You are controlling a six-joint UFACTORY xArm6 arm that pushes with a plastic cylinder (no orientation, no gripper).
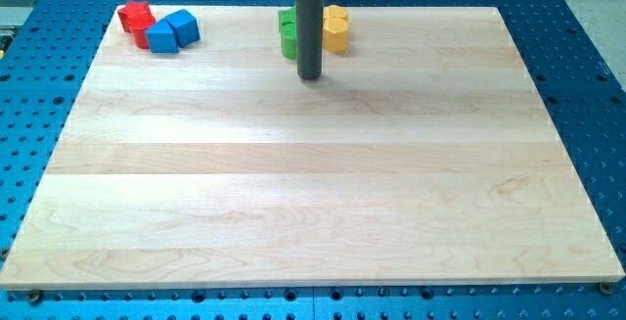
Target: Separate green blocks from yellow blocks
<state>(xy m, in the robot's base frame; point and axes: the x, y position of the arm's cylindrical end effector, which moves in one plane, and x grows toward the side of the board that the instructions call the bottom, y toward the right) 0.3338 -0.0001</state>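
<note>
Two green blocks (288,32) sit at the view's top centre on the wooden board (313,183), one behind the other, partly hidden by my rod. Two yellow blocks (336,29) sit just to the right of the rod, also stacked front to back; the front one looks hexagonal. My tip (310,76) rests on the board just below the gap between the green and yellow blocks, close to both groups. I cannot tell whether it touches either.
At the view's top left, two red blocks (136,17) sit against two blue blocks (173,32). The board lies on a blue perforated table (587,85). The arm's mount shows at the top centre.
</note>
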